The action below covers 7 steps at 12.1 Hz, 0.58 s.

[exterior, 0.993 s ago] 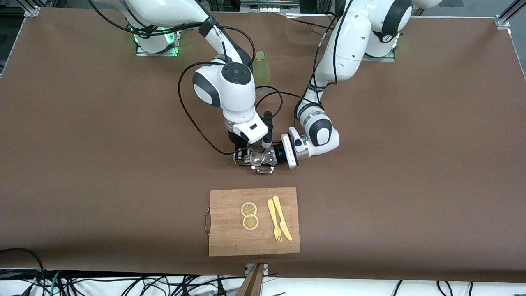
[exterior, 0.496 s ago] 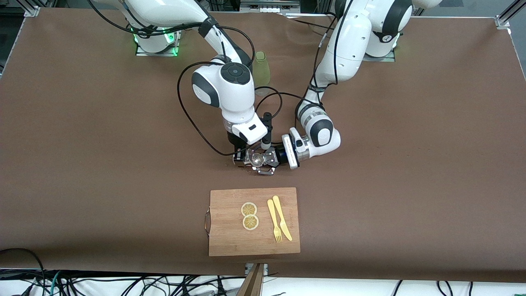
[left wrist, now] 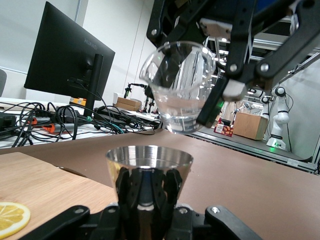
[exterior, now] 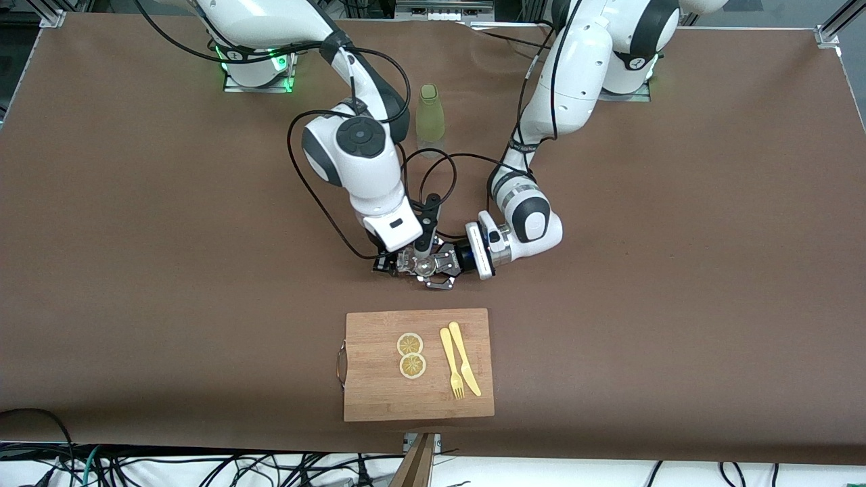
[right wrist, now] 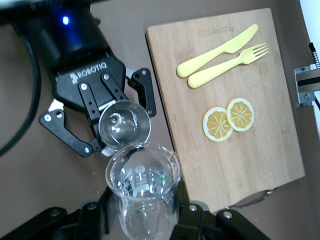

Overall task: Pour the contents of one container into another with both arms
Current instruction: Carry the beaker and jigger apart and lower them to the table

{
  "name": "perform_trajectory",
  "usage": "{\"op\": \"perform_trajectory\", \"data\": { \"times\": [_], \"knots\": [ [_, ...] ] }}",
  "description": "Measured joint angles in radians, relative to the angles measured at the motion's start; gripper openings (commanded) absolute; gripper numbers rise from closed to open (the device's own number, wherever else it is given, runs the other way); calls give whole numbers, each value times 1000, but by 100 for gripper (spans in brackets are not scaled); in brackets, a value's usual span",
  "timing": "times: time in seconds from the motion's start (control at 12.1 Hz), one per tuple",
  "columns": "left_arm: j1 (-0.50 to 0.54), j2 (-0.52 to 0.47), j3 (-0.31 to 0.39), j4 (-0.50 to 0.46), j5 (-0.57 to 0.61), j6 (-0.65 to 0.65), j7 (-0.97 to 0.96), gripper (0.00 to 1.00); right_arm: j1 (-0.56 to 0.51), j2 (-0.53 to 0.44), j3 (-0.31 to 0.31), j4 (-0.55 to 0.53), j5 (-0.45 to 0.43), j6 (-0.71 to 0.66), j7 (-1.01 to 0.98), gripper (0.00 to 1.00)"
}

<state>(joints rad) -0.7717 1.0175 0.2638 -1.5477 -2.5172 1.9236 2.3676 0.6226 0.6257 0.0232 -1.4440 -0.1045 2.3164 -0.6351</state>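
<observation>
Two grips — left gripper (exterior: 435, 265) metal cup (right wrist: 124, 124), right gripper (exterior: 406, 260) glass (right wrist: 143, 172)

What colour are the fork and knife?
Pale yellow: fork and knife, clearest in the right wrist view.

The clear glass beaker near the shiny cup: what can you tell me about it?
The beaker is see-through glass with a pouring lip and faint printed markings on its wall. The right hand grips it around its body and holds it in the air, tipped with its lip over the shiny metal cup, which the left hand holds. A little clear liquid seems to sit inside. It touches only the hand's fingers.
</observation>
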Motion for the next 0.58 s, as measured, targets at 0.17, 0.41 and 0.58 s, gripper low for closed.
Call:
{"op": "perform_trajectory", "data": {
  "times": [0.17, 0.41, 0.58],
  "knots": [
    [1, 0, 8, 0, 0, 1, 0, 0, -24, 0, -1, 19, 105, 0, -12, 23],
    [6, 0, 15, 0, -1, 2, 0, 0, -89, -4, -2, 33, 249, 19, -53, 24],
    [17, 0, 26, 1, -2, 1, -1, 0, -151, -9, 3, 32, 335, 56, -82, 24]
  ]
}}
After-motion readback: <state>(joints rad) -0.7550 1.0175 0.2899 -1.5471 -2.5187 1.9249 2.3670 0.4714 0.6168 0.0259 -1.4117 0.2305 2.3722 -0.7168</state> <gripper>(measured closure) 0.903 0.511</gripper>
